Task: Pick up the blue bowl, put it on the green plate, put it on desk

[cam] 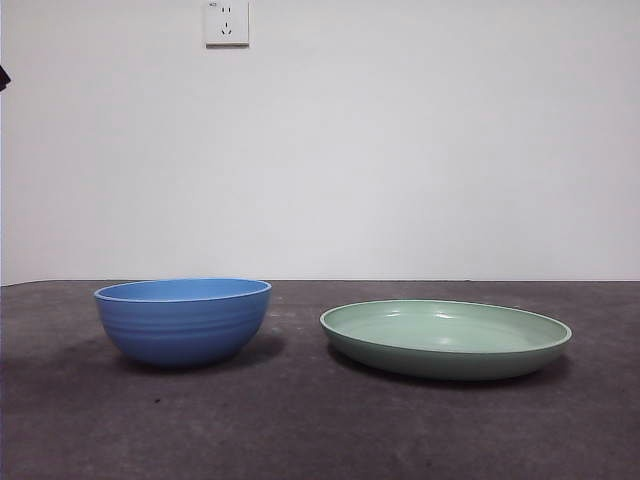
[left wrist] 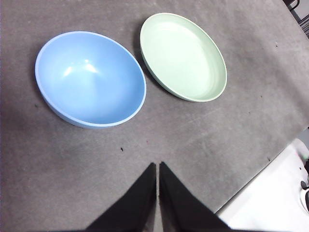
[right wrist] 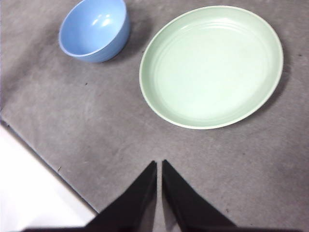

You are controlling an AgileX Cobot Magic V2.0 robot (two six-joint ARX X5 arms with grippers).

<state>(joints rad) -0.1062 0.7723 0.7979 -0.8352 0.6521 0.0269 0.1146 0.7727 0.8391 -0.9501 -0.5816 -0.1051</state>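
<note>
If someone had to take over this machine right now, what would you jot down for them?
Left hand: shut, holding nothing, raised over the desk nearer the bowl.
Right hand: shut, holding nothing, raised nearer the plate.
Bowl and plate sit side by side on the desk, apart, both with nothing in them.
Done: nothing.
Left: lift the bowl, set it on the plate, then put it on the desk.
</note>
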